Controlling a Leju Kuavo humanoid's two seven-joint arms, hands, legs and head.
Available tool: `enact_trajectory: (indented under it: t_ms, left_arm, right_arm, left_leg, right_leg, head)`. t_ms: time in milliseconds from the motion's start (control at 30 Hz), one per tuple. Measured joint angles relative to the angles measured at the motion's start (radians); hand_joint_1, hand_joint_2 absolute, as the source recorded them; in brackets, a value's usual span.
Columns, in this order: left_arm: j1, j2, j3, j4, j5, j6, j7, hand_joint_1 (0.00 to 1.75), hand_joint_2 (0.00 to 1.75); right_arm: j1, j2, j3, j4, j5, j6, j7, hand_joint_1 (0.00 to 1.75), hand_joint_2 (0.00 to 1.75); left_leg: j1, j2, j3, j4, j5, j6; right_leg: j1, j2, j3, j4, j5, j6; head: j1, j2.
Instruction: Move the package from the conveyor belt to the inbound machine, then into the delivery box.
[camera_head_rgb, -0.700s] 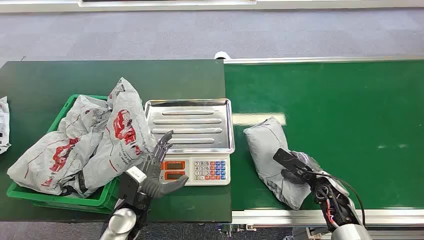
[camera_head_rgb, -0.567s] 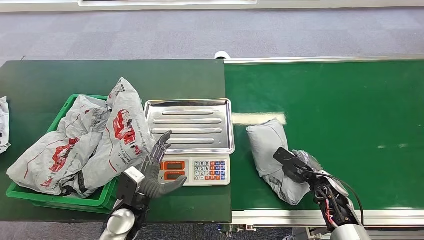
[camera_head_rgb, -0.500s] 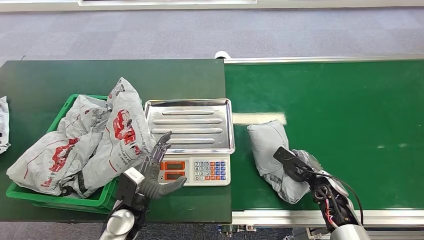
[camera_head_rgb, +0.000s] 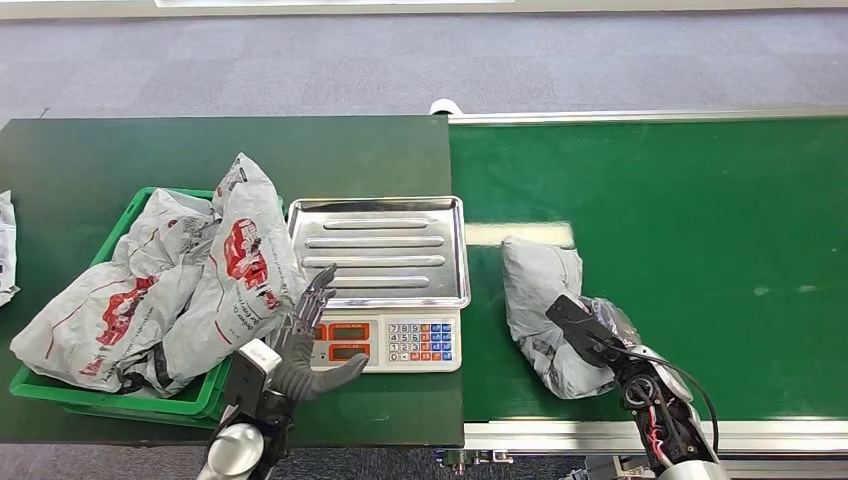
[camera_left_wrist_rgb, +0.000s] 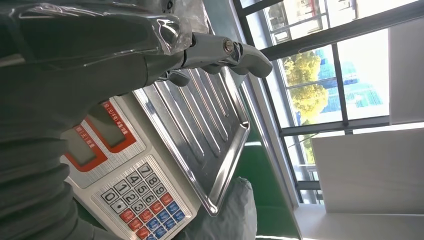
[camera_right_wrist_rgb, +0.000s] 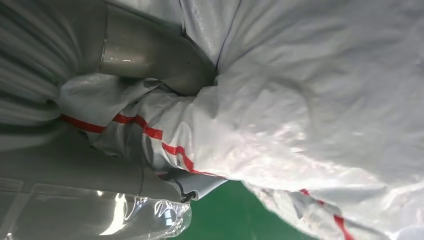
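Note:
A grey plastic package (camera_head_rgb: 538, 285) lies on the green conveyor belt (camera_head_rgb: 690, 220), just right of the scale. My right hand (camera_head_rgb: 592, 338) grips its near end, where the bag is bunched up. In the right wrist view the thumb (camera_right_wrist_rgb: 145, 50) digs into the package (camera_right_wrist_rgb: 310, 100), which has a red stripe. The inbound machine is a scale with a steel tray (camera_head_rgb: 385, 250) and a keypad (camera_head_rgb: 420, 340). My left hand (camera_head_rgb: 305, 350) hovers open at the scale's front left corner, its fingers (camera_left_wrist_rgb: 220, 50) spread over the tray (camera_left_wrist_rgb: 200, 125).
A green crate (camera_head_rgb: 137, 208) at the left holds several grey packages with red print (camera_head_rgb: 245, 260). Another bag (camera_head_rgb: 6, 250) lies at the table's far left edge. The dark green table (camera_head_rgb: 200, 150) stretches behind the crate and scale.
My right hand has stayed closed on the package's near end, which has bunched up and lifted slightly off the belt. The left hand has barely moved.

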Motion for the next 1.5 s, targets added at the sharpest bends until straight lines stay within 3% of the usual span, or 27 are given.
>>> enact_trajectory:
  t_ms: [300,567,833,967,1200,1500]
  left_arm:
    - [0.000,0.001,-0.007,0.008,-0.030,0.053,-0.067,0.00,1.75]
    - [-0.006,0.001,-0.021,0.019,0.008,0.073,-0.082,0.00,1.75]
    - [-0.027,0.000,-0.029,0.021,0.012,0.071,-0.083,0.00,1.75]
    - [-0.054,0.000,-0.035,0.032,0.018,0.067,-0.085,0.00,1.75]
    - [-0.092,0.000,-0.041,0.056,0.024,0.054,-0.093,0.00,1.75]
    - [-0.119,0.001,-0.046,0.089,0.026,0.042,-0.101,0.00,1.75]
  right_arm:
    - [0.147,0.036,-0.106,-0.296,-0.215,-0.230,-0.217,1.75,1.75]
    - [0.230,0.062,-0.161,-0.579,-0.277,-0.314,-0.358,1.75,1.75]
    - [0.118,0.074,-0.103,-0.737,-0.157,-0.340,-0.333,1.75,1.75]
    - [-0.008,0.064,0.010,-0.702,0.038,-0.313,-0.272,1.75,1.75]
    - [-0.275,0.043,0.259,-0.449,0.229,-0.218,-0.220,1.75,1.75]
    - [-0.465,0.064,0.544,-0.134,0.311,-0.102,-0.211,1.75,1.75]
  left_leg:
    - [0.000,-0.001,-0.006,0.000,0.000,0.000]
    - [0.000,0.000,-0.007,0.000,-0.001,-0.001]
    - [0.000,0.001,-0.007,0.000,0.000,0.000]
    - [0.000,0.002,-0.006,0.000,0.001,0.000]
    - [0.000,0.001,-0.006,0.000,0.001,0.000]
    - [0.000,0.000,-0.007,0.000,0.001,0.000]
  right_leg:
    - [0.000,0.000,-0.007,0.000,0.000,0.000]
    - [0.000,0.000,-0.008,0.000,0.000,0.000]
    - [0.000,0.001,-0.007,0.000,0.000,0.000]
    - [0.000,0.002,-0.007,0.001,0.001,-0.001]
    - [0.000,0.001,-0.007,0.001,0.001,-0.001]
    - [0.000,0.001,-0.008,0.001,0.001,-0.001]
  head:
    - [0.000,0.000]
    - [0.000,0.000]
    - [0.000,0.000]
    - [0.000,0.000]
    - [0.000,0.000]
    - [0.000,0.000]
